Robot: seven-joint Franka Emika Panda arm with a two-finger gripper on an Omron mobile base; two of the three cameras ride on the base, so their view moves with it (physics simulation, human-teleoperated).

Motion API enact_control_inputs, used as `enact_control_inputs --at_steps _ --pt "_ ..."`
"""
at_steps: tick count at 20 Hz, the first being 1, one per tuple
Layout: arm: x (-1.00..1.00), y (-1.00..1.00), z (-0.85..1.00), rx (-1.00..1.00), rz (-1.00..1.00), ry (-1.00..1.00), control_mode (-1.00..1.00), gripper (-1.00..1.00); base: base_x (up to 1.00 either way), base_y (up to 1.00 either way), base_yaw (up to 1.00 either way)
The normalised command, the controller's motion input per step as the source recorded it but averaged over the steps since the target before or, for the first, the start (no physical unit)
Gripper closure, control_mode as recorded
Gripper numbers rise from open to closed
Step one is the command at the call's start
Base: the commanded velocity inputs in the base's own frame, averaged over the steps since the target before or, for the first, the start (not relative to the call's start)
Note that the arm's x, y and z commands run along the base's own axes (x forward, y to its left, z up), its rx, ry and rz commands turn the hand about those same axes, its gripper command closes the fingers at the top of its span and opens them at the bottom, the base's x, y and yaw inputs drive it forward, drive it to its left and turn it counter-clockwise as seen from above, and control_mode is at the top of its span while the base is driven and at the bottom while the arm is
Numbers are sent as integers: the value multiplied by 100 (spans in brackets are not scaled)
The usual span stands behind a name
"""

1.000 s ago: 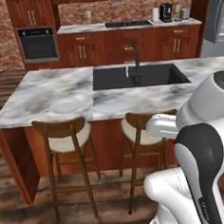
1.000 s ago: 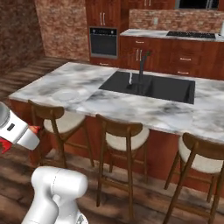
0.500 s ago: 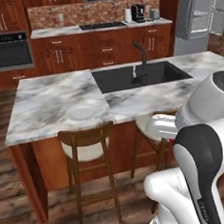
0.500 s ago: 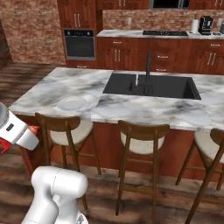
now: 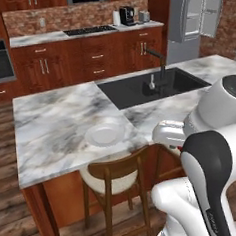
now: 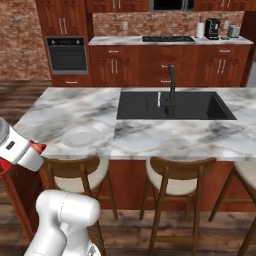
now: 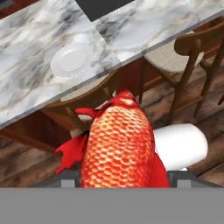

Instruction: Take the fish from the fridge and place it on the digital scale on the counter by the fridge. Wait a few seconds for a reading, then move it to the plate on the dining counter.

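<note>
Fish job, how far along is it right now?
Done: the fish is out of the fridge; whether it was weighed can't be told. In hand: the gripper carries it, over the stools short of the dining counter. Left: set it on the empty plate.

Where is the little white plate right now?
The plate sits on the dining counter near its front edge, left of the black sink and just above a wooden stool. In the hand view it lies beyond the fish.
</note>
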Motion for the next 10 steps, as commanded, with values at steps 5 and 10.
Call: enact_control_inputs --at_steps 5,10 --pt "0 0 0 0 0 0 100 100 79 58 -25" --pt "75 11 0 0 -17 1 -100 100 17 8 -5"
